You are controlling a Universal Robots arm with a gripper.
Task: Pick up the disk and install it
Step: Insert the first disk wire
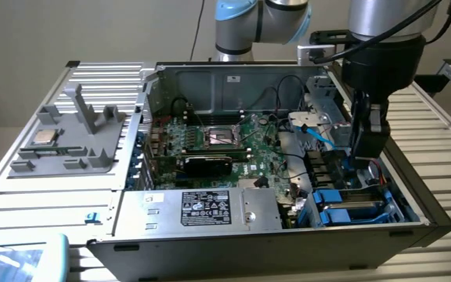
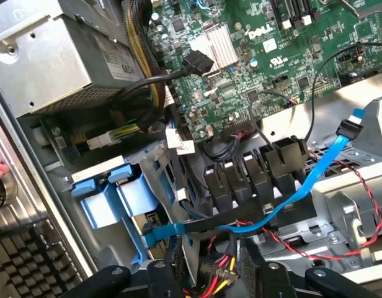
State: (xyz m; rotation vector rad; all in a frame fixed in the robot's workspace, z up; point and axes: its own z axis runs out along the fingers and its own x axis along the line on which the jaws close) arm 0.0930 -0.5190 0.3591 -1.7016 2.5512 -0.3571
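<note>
By a corner of the metal case (image 1: 249,249) sits the flat disk (image 1: 349,211) in blue plastic; the black gripper (image 1: 365,156) above is open, empty.

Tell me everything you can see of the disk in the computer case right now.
The disk lies flat in the drive bay at a front corner of the case, on the exterior view's right. A blue plastic carrier frames its grey top, and metal bay walls flank it. The gripper hangs above it, apart from it.
</note>
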